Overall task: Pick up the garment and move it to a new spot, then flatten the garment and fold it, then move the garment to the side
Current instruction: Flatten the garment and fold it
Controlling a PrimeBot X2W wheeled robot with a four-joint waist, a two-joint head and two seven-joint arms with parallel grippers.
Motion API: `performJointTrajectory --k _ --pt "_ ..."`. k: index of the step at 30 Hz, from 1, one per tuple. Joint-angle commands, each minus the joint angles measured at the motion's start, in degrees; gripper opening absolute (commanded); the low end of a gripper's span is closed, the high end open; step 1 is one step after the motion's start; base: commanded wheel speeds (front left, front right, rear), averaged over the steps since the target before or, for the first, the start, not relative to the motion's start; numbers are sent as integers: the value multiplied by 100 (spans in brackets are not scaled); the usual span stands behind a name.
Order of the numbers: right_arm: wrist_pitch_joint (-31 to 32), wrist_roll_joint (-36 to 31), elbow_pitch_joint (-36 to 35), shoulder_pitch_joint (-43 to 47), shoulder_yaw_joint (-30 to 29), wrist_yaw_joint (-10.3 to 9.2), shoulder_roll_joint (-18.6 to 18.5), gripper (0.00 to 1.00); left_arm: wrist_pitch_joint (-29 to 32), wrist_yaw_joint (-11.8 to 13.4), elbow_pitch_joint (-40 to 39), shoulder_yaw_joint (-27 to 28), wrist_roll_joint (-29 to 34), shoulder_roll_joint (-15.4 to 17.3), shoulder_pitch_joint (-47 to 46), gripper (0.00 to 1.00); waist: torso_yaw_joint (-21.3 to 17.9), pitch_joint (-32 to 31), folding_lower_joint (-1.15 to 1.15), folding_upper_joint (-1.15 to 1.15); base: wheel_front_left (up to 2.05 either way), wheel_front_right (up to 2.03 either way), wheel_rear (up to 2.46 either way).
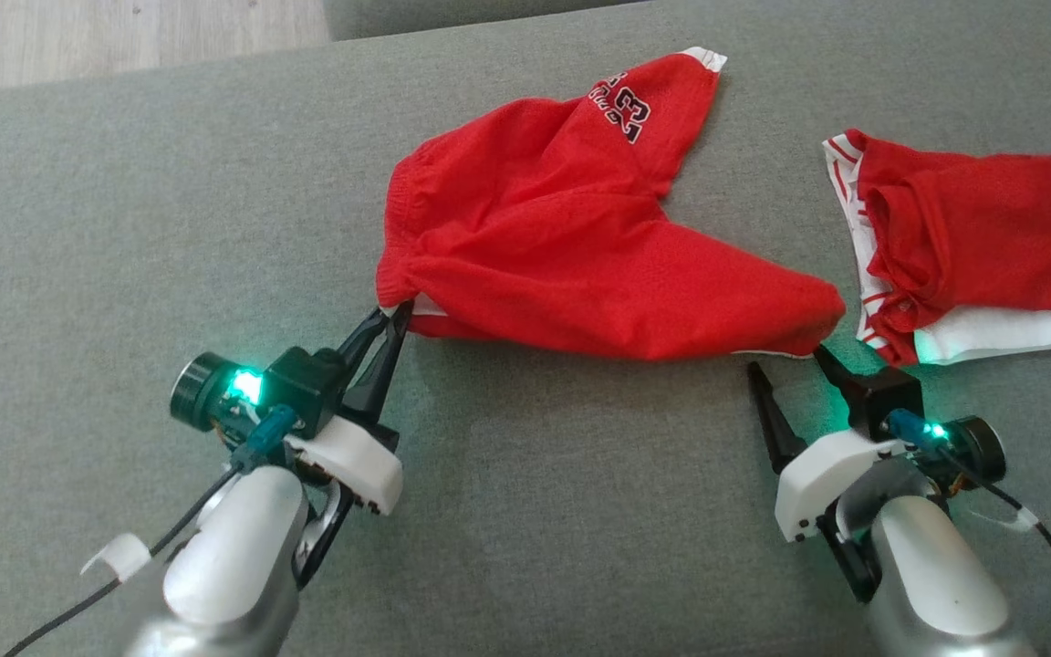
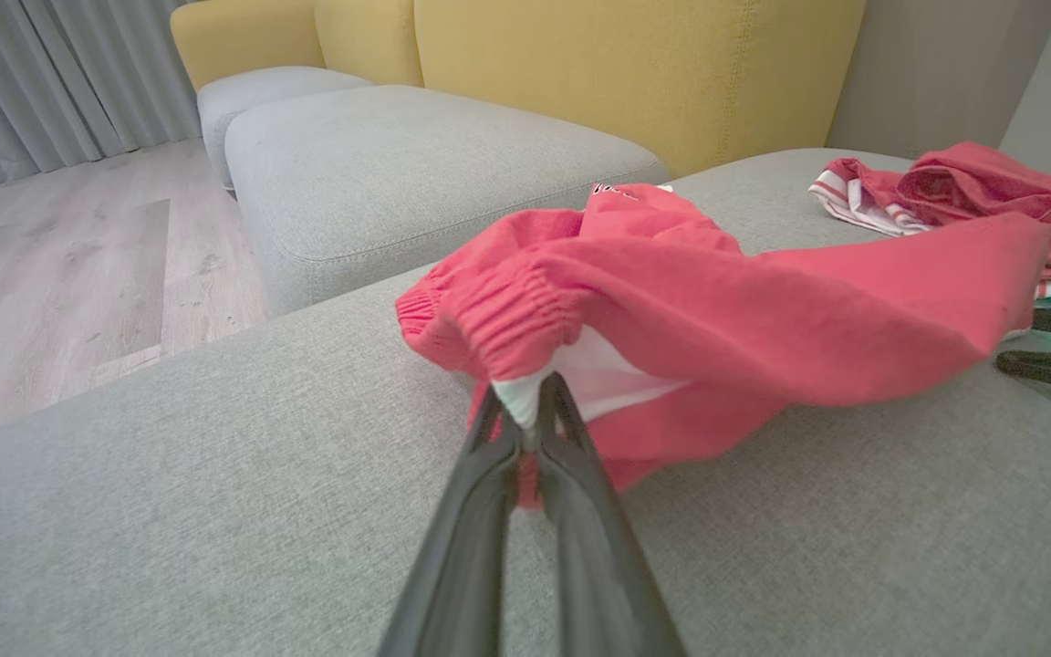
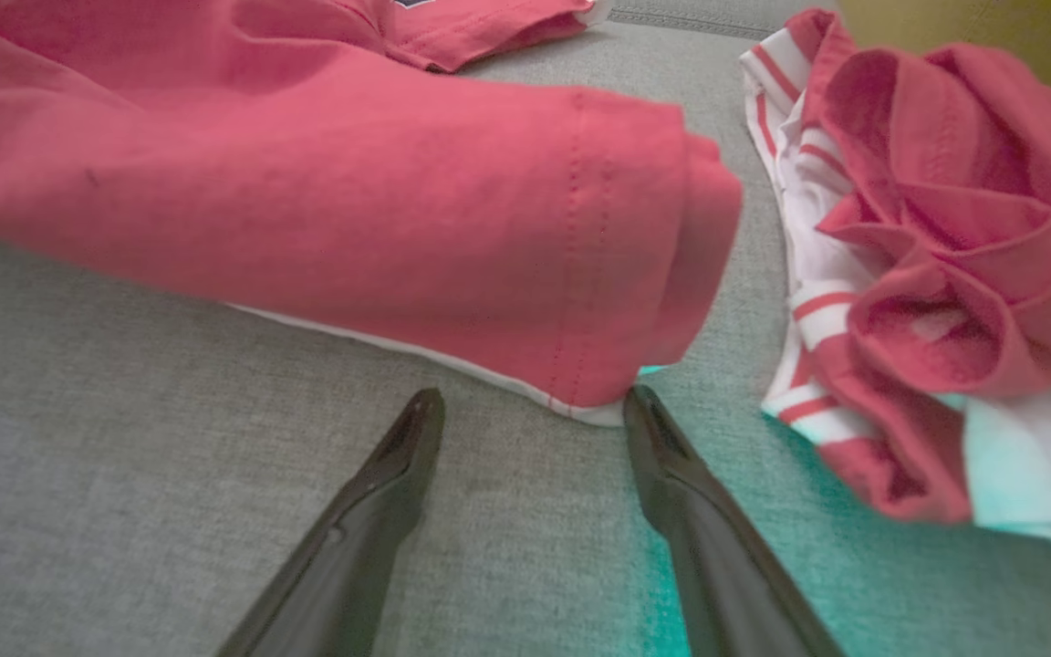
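Beside shorts (image 1: 562, 246): second red garment (image 1: 982, 237), crumpled.

The red garment (image 1: 571, 246) was matt plain cloth; the grey cushion (image 1: 124, 228) was coarse woven fabric. The left gripper (image 1: 390, 312) looked like dark smooth plastic, the floor (image 1: 124, 36) at upper left pale wood.

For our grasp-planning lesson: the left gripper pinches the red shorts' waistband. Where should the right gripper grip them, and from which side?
Probably the leg hem of the red shorts, approached low from the robot's side: its white-edged corner lies flat ahead of the right gripper, clear of the other garment.
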Motion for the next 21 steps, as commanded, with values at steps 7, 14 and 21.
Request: performJointTrajectory --k 7,14,21 --pt "66 -37 97 -354 292 -5 -113 100 24 45 -229 131 -64 184 -208 0 15 58 0 0 0 0 0" --pt "218 159 343 -446 469 -5 -165 100 41 65 -250 95 -89 213 -231 0 17 63 0 0 0 0 0" --pt "329 395 530 -519 633 -5 -243 0 58 88 -265 63 -117 241 -251 0 -12 58 0 0 0 0 0"
